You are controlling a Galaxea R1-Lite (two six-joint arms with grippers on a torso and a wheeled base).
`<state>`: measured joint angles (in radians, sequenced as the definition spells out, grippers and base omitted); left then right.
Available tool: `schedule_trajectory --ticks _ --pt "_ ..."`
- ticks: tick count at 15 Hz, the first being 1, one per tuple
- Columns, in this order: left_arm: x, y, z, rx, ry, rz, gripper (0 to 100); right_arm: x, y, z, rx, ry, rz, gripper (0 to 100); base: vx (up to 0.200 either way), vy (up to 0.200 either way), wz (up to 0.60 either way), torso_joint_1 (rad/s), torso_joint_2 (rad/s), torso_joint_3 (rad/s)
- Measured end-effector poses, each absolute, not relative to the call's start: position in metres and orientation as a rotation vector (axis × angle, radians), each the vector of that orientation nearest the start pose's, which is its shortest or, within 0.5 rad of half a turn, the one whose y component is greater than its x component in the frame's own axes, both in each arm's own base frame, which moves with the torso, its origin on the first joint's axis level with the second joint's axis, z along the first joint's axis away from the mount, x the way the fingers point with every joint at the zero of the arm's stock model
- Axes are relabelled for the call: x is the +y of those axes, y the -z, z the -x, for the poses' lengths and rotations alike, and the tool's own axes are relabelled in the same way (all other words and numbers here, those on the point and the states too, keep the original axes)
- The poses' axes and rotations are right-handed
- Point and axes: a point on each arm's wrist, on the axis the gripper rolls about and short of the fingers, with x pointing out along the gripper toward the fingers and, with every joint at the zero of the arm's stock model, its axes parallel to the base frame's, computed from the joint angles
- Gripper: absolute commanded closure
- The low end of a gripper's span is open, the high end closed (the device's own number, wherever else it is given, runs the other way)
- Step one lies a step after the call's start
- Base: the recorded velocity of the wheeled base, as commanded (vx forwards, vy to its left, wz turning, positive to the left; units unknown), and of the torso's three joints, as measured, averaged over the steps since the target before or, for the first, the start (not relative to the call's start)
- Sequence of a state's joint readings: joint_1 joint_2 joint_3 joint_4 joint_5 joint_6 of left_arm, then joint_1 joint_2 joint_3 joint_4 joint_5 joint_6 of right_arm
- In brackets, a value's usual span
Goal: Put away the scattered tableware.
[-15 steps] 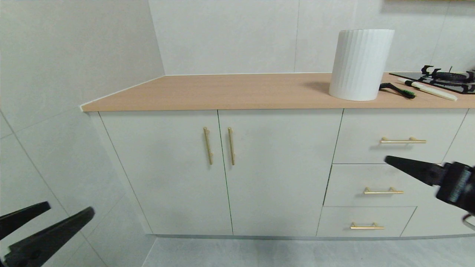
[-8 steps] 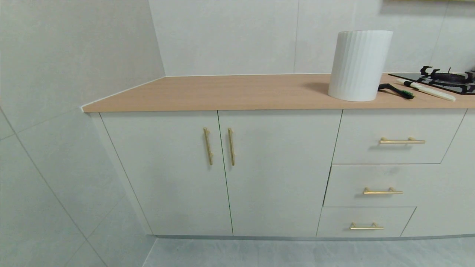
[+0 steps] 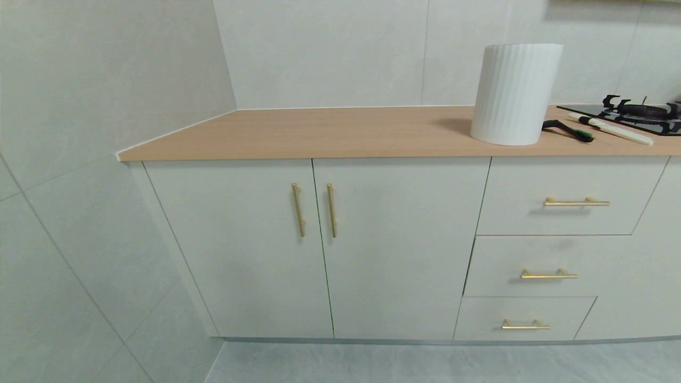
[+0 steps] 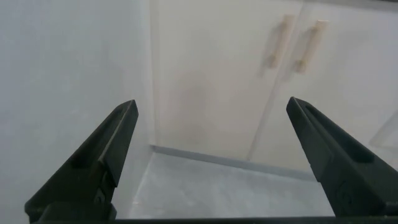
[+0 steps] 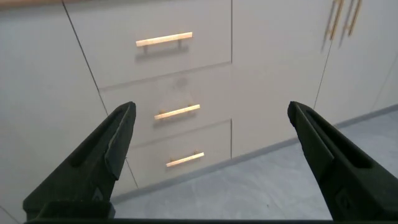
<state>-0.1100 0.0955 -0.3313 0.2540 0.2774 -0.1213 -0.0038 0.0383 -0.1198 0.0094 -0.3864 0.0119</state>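
One brush [image 3: 573, 131] partly behind white canister [image 3: 516, 93], hob [image 3: 638, 111] — cut off

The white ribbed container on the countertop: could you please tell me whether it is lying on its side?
No, the white ribbed container stands upright on the countertop, its flat base resting on the wood.

Counting now: one tabletop [image 3: 319, 133], and on it one white ribbed container [image 3: 516, 93], one black-handled utensil [image 3: 568, 130], one long white utensil [image 3: 612, 129] and one burner grate [image 3: 641, 109]. Below, two cabinet doors [image 3: 234, 250], three drawers [image 3: 564, 194], five gold handles [image 3: 576, 202]. Two hands: left hand [image 4: 210, 104], right hand [image 5: 210, 106].
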Motion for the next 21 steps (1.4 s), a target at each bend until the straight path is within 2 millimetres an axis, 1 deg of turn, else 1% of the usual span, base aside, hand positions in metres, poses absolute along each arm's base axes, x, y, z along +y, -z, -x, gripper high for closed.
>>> schedule_trajectory --ticks 1,2,4,5,8,9,21 --pt "0.010 -0.138 0.044 0.010 -0.176 0.098 0 -0.008 -0.106 0.031 -0.102 0.391 -0.029 0 0.000 0.000 0.00 0.000 0.00 0.000" --pt "0.009 -0.130 0.042 0.015 -0.199 0.079 0 -0.008 -0.100 0.028 -0.115 0.373 -0.029 0 0.000 0.000 0.00 0.000 0.00 0.000" --pt "0.007 -0.105 0.033 0.017 -0.245 0.043 0 -0.006 -0.087 0.025 -0.080 0.302 -0.018 0 0.000 0.000 0.00 0.000 0.00 0.000" --pt "0.006 -0.100 0.029 -0.039 -0.229 0.035 0 -0.005 -0.083 0.024 -0.060 0.224 -0.012 0 0.000 0.000 0.00 0.000 0.00 0.000" --pt "0.001 -0.082 0.023 -0.029 -0.029 0.000 0 0.000 -0.077 0.023 -0.005 0.001 0.000 0 0.000 0.000 0.00 0.000 0.00 0.000" --pt "0.000 -0.076 0.023 0.005 0.012 -0.022 0 0.000 -0.077 0.022 0.007 -0.015 0.004 0 0.000 0.000 0.00 0.000 0.00 0.000" --pt "0.000 -0.075 0.023 0.004 0.022 -0.007 0 0.000 -0.076 0.023 -0.003 -0.007 0.000 0 0.000 0.000 0.00 0.000 0.00 0.000"
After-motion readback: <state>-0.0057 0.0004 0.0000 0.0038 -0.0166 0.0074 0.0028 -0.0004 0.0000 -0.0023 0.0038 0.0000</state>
